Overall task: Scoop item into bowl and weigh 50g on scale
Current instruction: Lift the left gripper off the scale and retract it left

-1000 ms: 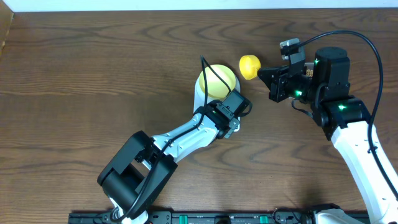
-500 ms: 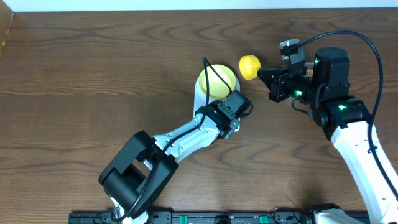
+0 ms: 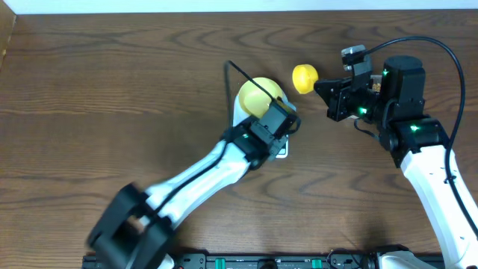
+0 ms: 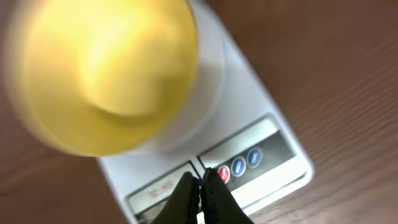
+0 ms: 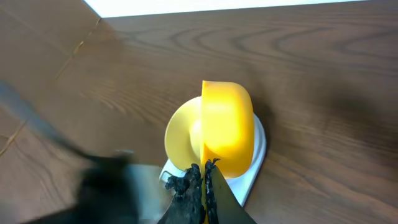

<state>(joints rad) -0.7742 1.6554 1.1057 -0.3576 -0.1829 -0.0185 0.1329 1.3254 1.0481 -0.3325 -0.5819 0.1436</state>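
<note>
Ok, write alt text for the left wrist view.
A blurred pale yellow bowl sits on a white scale, seen from close above. The left gripper, fingers together, points at the scale's front panel beside a red button; wooden table surrounds it.

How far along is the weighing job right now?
Done: bowl sits on scale. In hand: right gripper holds the yellow scoop near it; shut left gripper points at the scale's buttons. Left: no beans show in the bowl, so scooping and weighing remain.
</note>
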